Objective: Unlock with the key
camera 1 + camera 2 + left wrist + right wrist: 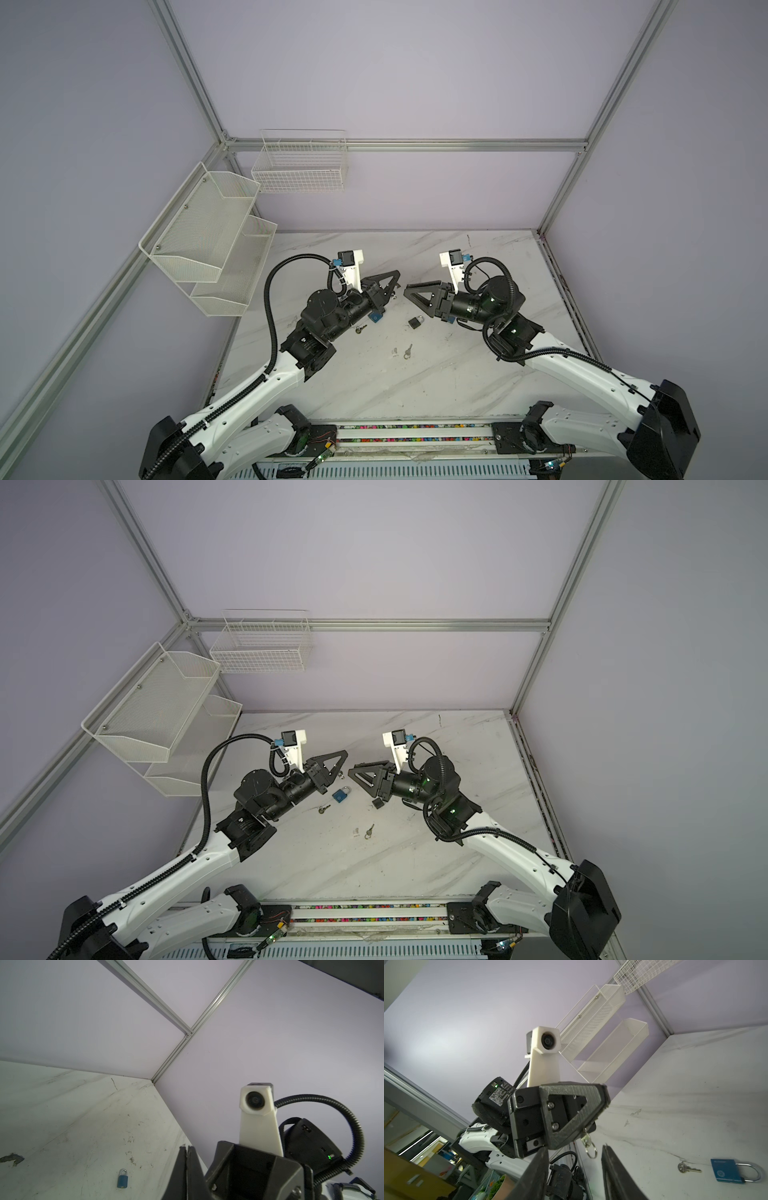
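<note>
My left gripper point(395, 284) point(343, 766) hovers over the marble table point(478, 374), shut on a small silver key point(585, 1136) whose ring dangles below the jaws. In the left wrist view its fingers point(182, 1159) press together and the key is hidden. My right gripper point(406, 291) point(575, 1146) faces it a short gap away, open and empty, the key ring hanging between its fingertips. A blue padlock point(340, 796) point(726, 1171) lies under the left gripper. A darker padlock point(415, 322) lies under the right gripper; it looks blue in the left wrist view point(122, 1178).
Two loose keys lie on the table, one point(359, 329) beside the blue padlock and one point(408, 351) nearer the front. White mesh shelves point(208, 241) hang on the left wall, a wire basket point(301, 166) on the back wall.
</note>
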